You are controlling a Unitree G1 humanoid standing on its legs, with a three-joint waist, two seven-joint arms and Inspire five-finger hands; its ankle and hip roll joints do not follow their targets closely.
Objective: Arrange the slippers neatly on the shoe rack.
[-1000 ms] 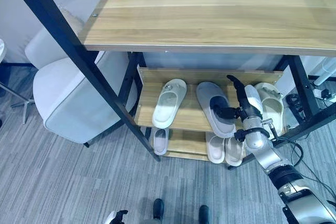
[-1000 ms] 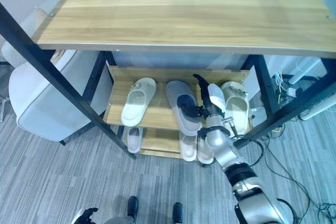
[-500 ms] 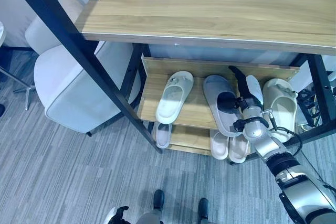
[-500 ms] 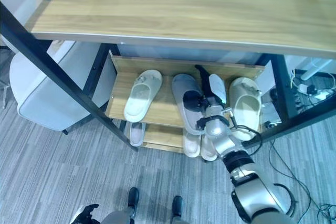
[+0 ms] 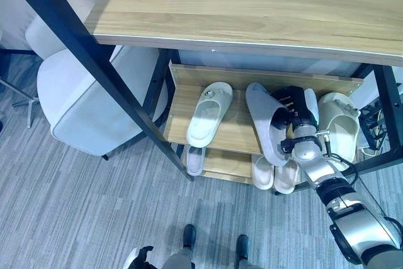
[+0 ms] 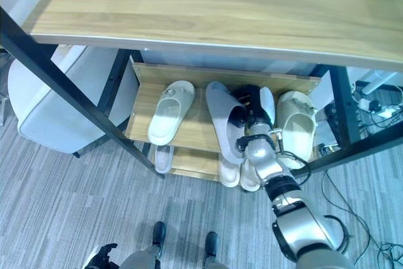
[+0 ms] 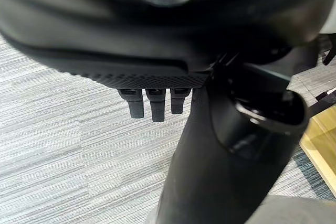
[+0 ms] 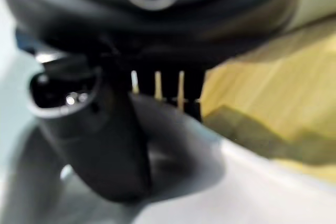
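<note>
Left wrist view: the left hand [image 7: 157, 98] is hung idle over carpet, fingers spread wide, holding nothing. Farther off, the grey slipper [image 5: 266, 124] is clamped edgewise by the right hand [image 5: 295, 113] on the shoe rack [image 5: 182, 102], apparently for straightening between the cream slippers [image 5: 209, 113].

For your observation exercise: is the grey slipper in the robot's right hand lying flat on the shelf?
No: the grey slipper is tipped up on edge, gripped by the right hand above the shoe rack's upper shelf.

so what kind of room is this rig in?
Likely an office or lab corner mocked up as an entryway: grey striped carpet floor, a white padded chair, a wooden table with black metal legs, and beneath it a low wooden shoe rack with pale slippers.
</note>
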